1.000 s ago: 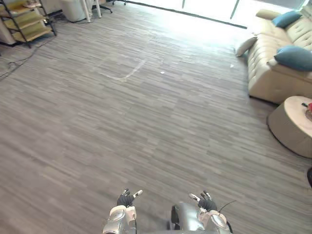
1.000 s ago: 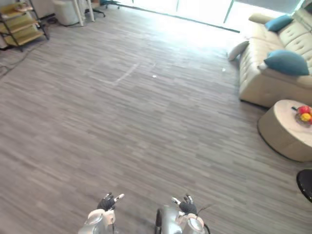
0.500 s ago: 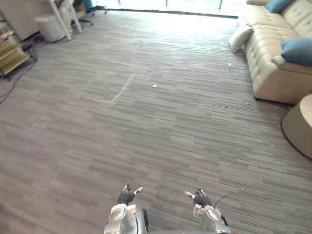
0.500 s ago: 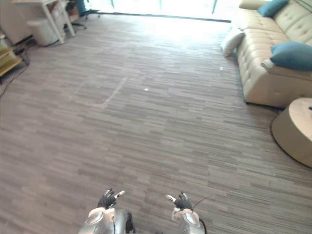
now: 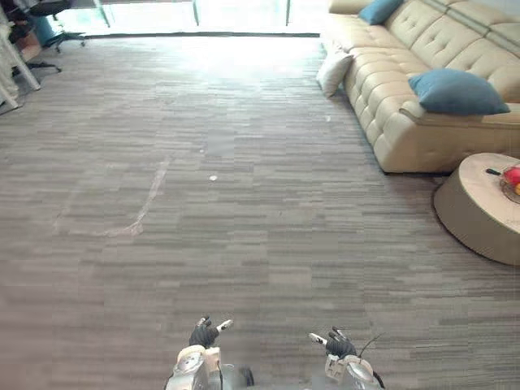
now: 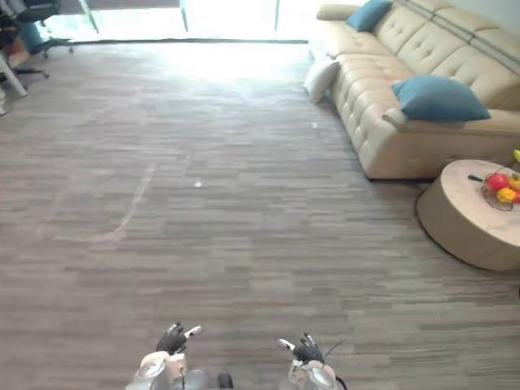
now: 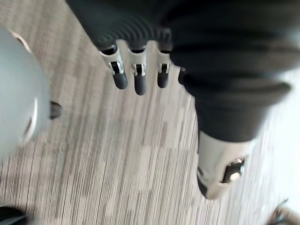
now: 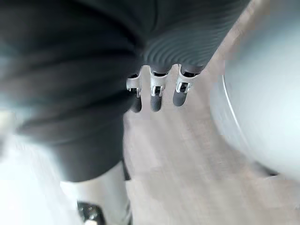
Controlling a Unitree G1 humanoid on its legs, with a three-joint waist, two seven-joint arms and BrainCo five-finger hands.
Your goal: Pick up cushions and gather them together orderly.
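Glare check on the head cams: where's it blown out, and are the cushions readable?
Left eye view: window daylight washes out the far floor; the white cushion beside it is readable against the sofa. Right eye view: near blue cushion and far blue cushion evenly lit, no glare.

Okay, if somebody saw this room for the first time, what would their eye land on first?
Probably the cream sofa at the upper right, with a near blue cushion and a far blue cushion on it. A pale cushion sits on the floor beside it, and a round table carrying fruit stands at the right edge. The left hand and right hand are low, open and empty.
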